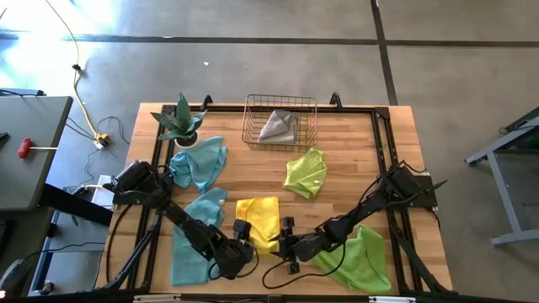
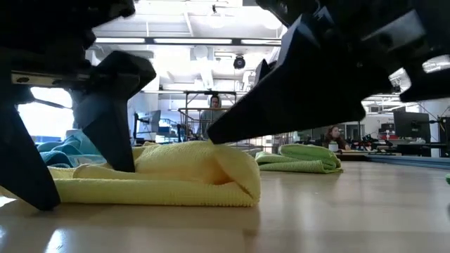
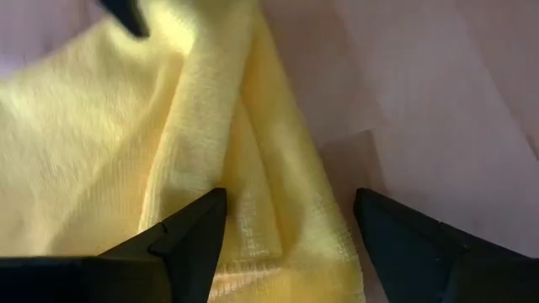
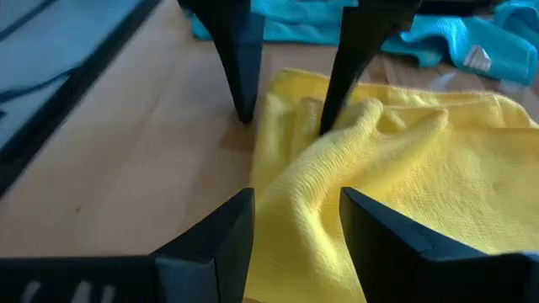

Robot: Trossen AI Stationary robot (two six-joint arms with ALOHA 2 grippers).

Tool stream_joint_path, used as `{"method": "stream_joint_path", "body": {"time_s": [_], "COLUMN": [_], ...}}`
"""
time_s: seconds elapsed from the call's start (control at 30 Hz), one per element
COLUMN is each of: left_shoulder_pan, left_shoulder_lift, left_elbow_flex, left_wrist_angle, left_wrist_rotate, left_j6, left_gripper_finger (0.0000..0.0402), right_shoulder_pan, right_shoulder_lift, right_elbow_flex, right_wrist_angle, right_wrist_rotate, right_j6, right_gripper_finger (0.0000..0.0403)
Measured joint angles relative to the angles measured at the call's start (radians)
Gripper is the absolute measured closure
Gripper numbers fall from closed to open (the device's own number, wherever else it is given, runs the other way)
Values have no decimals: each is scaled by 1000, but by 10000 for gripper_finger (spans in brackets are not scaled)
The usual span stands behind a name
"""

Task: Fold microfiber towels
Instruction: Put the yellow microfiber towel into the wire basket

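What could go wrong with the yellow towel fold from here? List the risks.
1. Both the left gripper and right gripper stand open over the same near edge of the yellow towel; working that close, their fingers might collide.
2. The towel is bunched in thick ridges, so a pinch may catch only the top layer and leave a crooked fold.

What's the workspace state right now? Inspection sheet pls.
Surface: wooden table, bare between the cloths.
Job's things: yellow towel near front centre, partly folded; teal towels left; lime green towels centre and front right; grey towel in wire basket.
Clutter: potted plant at back left.
Grippers: left gripper open, straddling the yellow towel's edge; right gripper open at the same towel.
Cables: yellow cable on the floor.
Surroundings: people in room behind.
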Motion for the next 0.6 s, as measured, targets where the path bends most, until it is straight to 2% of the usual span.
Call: {"method": "stream_joint_path", "body": {"time_s": [0.23, 0.4, 0.47, 0.6], "left_shoulder_pan": [-69, -70, -57, -25], "left_shoulder_lift": [0, 0, 7, 36], "left_elbow_flex": [101, 108, 109, 109], "left_wrist_angle": [-44, -82, -81, -93], "left_wrist_rotate": [-112, -226, -217, -116], "left_j6": [100, 99, 88, 37], "left_gripper_finger": [147, 147, 147, 147], "right_shoulder_pan": [-13, -19, -18, -18], "right_shoulder_lift": [0, 0, 0, 0], "right_elbow_flex": [0, 0, 0, 0], "right_wrist_angle": [-29, -31, -30, -31], "right_wrist_rotate": [-27, -91, -93, -94], "right_j6": [48, 98, 98, 120], "right_gripper_finger": [233, 233, 233, 233]}}
